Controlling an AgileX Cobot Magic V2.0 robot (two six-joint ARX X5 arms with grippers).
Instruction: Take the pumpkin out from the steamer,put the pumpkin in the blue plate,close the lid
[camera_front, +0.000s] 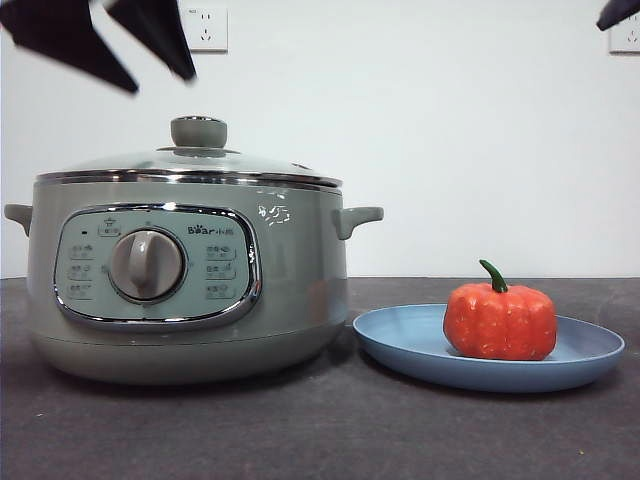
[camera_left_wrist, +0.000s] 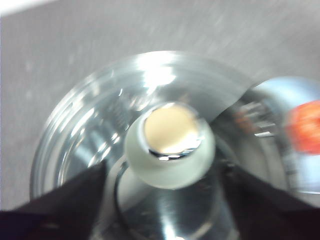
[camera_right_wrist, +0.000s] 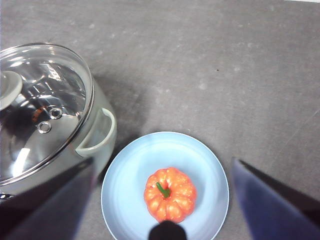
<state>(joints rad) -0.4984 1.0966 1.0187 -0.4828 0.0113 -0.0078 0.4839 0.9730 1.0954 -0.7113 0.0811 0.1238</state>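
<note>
Orange-red and ribbed, the pumpkin (camera_front: 500, 321) sits upright on the blue plate (camera_front: 410, 345), its curved green stem (camera_front: 493, 275) pointing up and hooking toward the steamer (camera_front: 290, 290). It's squat, wider than tall, resting right of the plate's centre in the front view. The plate lies just beside the sage-green pot, and the glass lid (camera_front: 200, 160) is seated on it. Left gripper (camera_front: 150, 62) hangs above the knob (camera_left_wrist: 170, 145), jaws spread and released. Right gripper (camera_right_wrist: 162, 200) hovers high over the plate, jaws wide apart.
</note>
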